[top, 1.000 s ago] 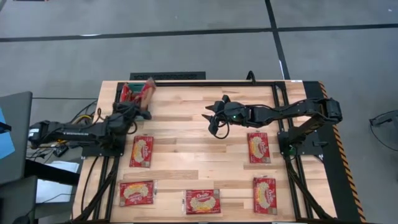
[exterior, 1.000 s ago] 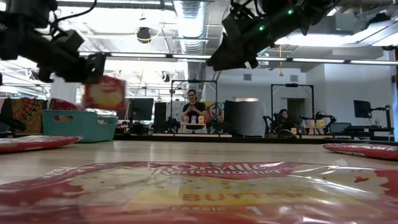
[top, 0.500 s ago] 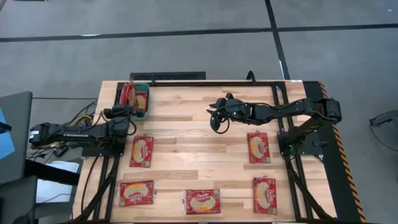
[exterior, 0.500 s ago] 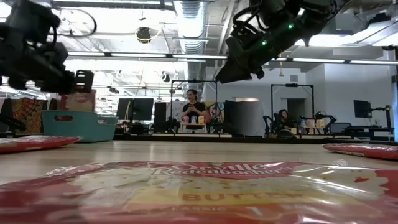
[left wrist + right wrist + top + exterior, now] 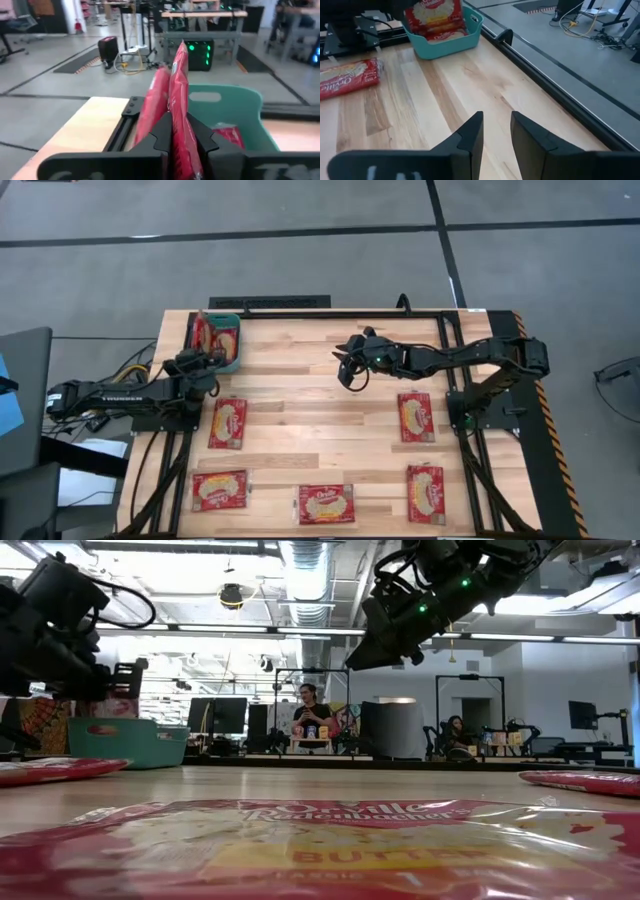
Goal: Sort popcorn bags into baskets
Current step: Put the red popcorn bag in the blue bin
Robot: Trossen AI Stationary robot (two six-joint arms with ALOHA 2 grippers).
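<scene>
The left end effector (image 5: 210, 358) sits at the near edge of the teal basket (image 5: 237, 328) in the tabletop's (image 5: 300, 410) far left corner. It is clenched on a popcorn bag (image 5: 181, 110), held upright on its edge between the fingers (image 5: 160, 132), right at the basket's rim. A second red bag (image 5: 152, 105) stands just beside it, and another (image 5: 227, 136) lies inside the basket.

From the right wrist camera, bags (image 5: 436, 17) stand up out of the basket, leaning against its wall.

The right end effector (image 5: 350, 370) hangs above the middle of the tabletop, well apart from the basket. Its fingers (image 5: 470, 135) are parted with a narrow gap and nothing between them.

Five bags lie flat on the wood. One (image 5: 227, 423) is near the left arm, one (image 5: 219, 489) at the front left, one (image 5: 327, 504) at the front centre, one (image 5: 424, 492) at the front right. The last (image 5: 415, 416) lies just below the right arm.

In the low camera, the front-centre bag (image 5: 320, 850) fills the foreground. A person (image 5: 312, 720) sits in the room beyond the tabletop.
</scene>
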